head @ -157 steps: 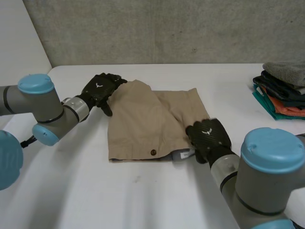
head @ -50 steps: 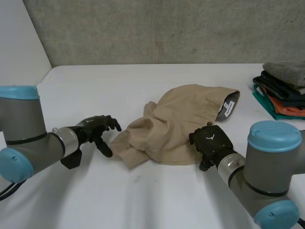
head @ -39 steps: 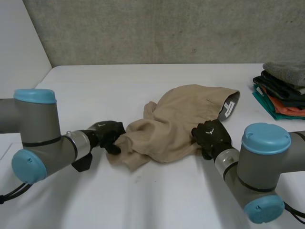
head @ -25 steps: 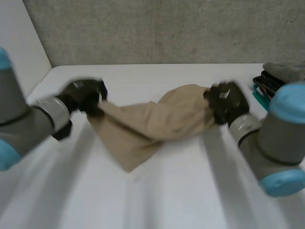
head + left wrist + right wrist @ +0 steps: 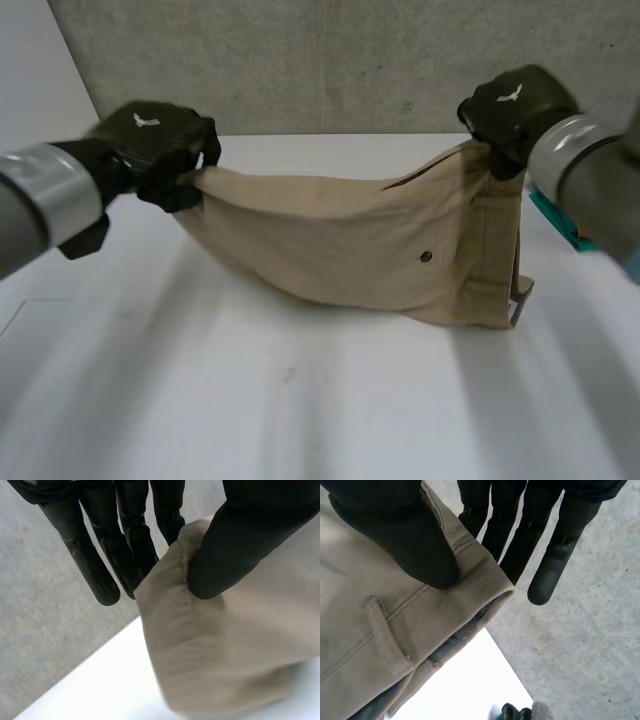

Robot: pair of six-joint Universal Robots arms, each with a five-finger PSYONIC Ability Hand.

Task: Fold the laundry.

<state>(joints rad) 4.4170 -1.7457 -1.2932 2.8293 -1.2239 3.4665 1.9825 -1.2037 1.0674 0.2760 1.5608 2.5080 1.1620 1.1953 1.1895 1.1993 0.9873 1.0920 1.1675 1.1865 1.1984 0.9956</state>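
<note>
A pair of tan shorts (image 5: 360, 245) hangs in the air above the white table (image 5: 300, 400), stretched between both hands. My left hand (image 5: 155, 150) is shut on the hem corner at one end; in the left wrist view its thumb (image 5: 240, 535) pinches the tan cloth (image 5: 225, 650) against the fingers (image 5: 125, 540). My right hand (image 5: 515, 110) is shut on the waistband corner; in the right wrist view its thumb (image 5: 405, 535) presses the waistband (image 5: 460, 600) against the fingers (image 5: 520, 530). The shorts sag in the middle, and a button (image 5: 426, 257) shows near the waistband.
A stack of folded clothes (image 5: 560, 215) lies at the table's right edge behind my right arm; a bit of it (image 5: 520, 712) shows in the right wrist view. A grey concrete wall (image 5: 330, 60) runs behind the table.
Both hands closed on the crumpled shorts, then lifted them off the table and pulled apart. The shorts now hang stretched out in the air.
</note>
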